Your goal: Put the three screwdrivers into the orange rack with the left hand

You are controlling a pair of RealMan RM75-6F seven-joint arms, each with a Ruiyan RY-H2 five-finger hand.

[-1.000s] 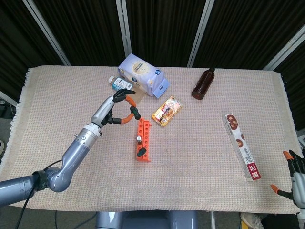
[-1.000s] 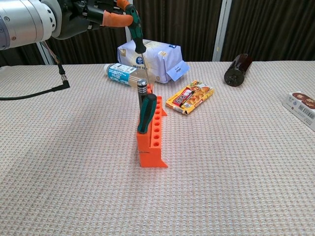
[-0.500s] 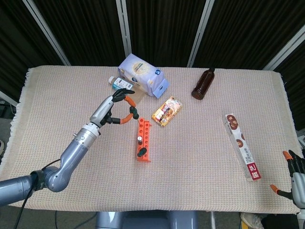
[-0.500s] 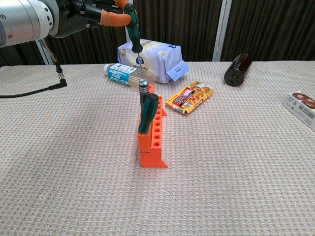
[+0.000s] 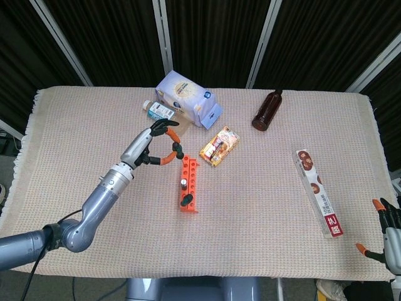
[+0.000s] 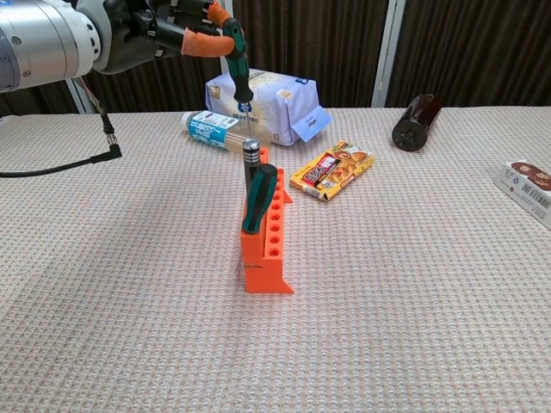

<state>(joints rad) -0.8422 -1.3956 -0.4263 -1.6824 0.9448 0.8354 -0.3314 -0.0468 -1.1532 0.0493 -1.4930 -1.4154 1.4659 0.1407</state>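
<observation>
Orange rack [image 5: 188, 185], head view: two screwdrivers stand in it while the left hand [image 5: 153, 141], grasping the third, has barely moved; chest view: that screwdriver [image 6: 237, 64] now hangs lower over the rack [image 6: 267, 245], so insertion seems imminent; the right hand [image 5: 388, 232] idles, fingers spread.

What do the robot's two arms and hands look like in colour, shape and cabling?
The left arm is a silver-grey tube with rounded joints and a black cable alongside. The left hand is dark with orange fingertips. The right hand, at the frame edge, looks grey with orange fingertips.
</observation>
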